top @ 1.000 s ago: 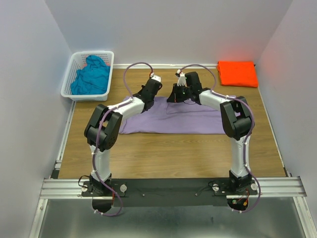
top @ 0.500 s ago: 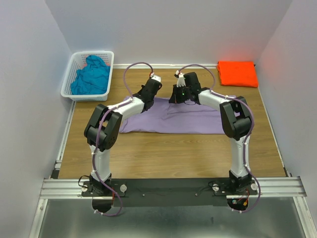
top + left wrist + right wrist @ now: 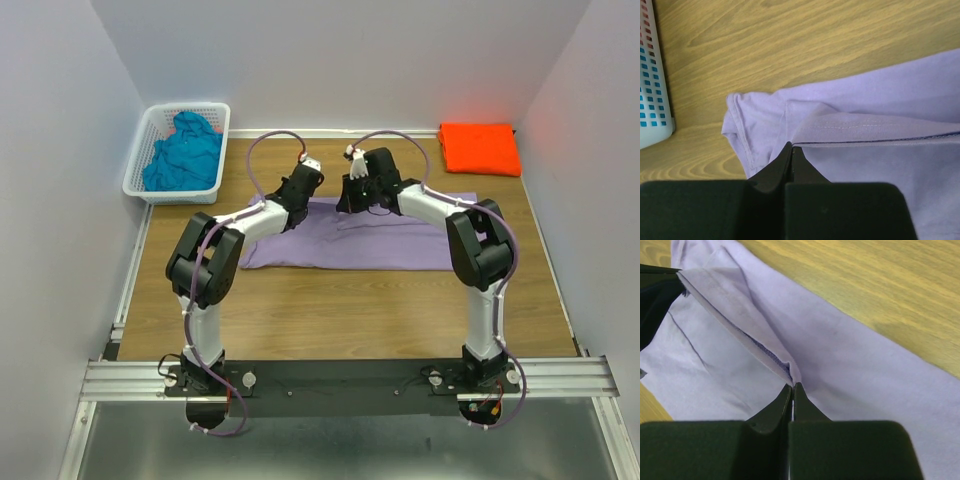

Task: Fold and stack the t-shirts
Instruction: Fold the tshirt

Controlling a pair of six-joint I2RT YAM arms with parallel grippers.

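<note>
lavender shirt (image 3: 350,248) spread centre, orange shirt (image 3: 480,148) folded, teal shirt (image 3: 185,155) bunched

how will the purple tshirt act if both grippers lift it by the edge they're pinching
Probably floppy: the lavender-purple cotton t-shirt creases and tents where the left gripper and right gripper pinch its folded edge. It will likely sag between them and drag on the wooden table. Thin fabric, so probably light.

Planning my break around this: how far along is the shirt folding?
Done: the orange t-shirt lies folded at the far right. In hand: the left gripper and right gripper pinch an edge of the lavender t-shirt, mid-fold. Left: the teal t-shirt, crumpled in the white basket, and stacking.
</note>
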